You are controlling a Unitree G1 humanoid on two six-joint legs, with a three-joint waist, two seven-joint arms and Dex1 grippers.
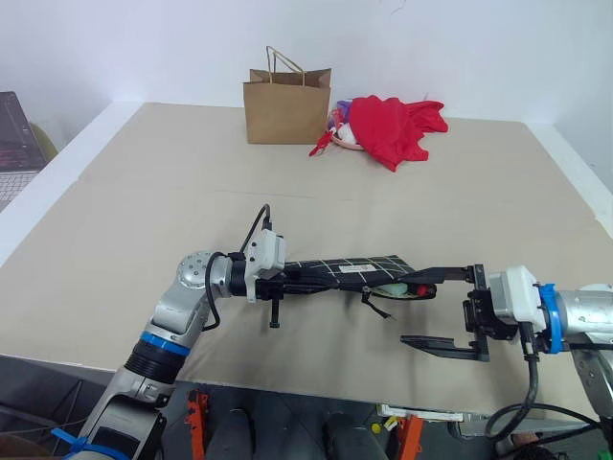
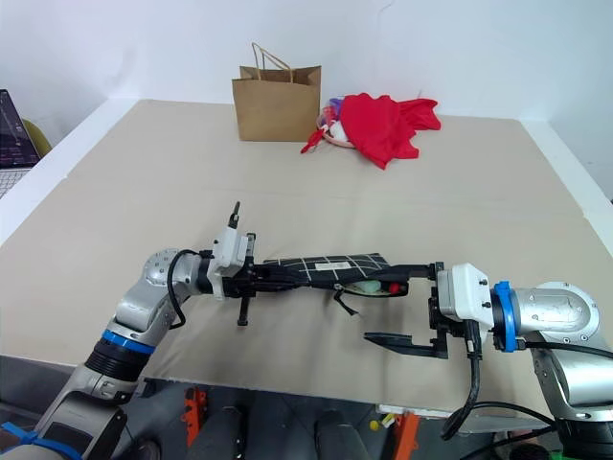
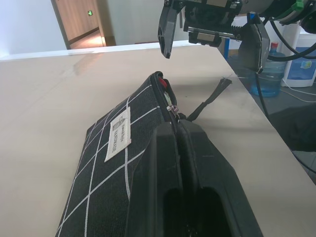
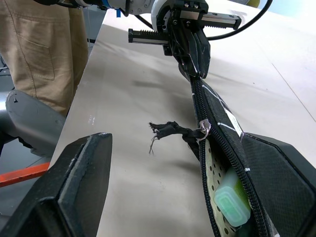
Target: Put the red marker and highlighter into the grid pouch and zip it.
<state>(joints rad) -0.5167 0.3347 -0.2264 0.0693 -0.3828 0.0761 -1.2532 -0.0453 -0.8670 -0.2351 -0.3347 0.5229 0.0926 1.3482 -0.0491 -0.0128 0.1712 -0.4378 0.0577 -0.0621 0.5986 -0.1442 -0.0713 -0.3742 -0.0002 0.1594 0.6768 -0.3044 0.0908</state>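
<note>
The 1 grid pouch (image 1: 350, 268) hangs above the near middle of the table (image 1: 144, 201), its zipper part-open at the right end. Inside sit 1 highlighter (image 4: 231, 201) and 1 red marker (image 1: 422, 287). The left gripper (image 4: 196, 54) is clamped on the pouch's left end. The right gripper (image 1: 442, 309) stands wide, 1 finger beside the open mouth, holding nothing. Bare tabletop lies all around; 1 paper bag (image 1: 286, 103) and 1 red cloth (image 1: 395, 125) sit far back.
</note>
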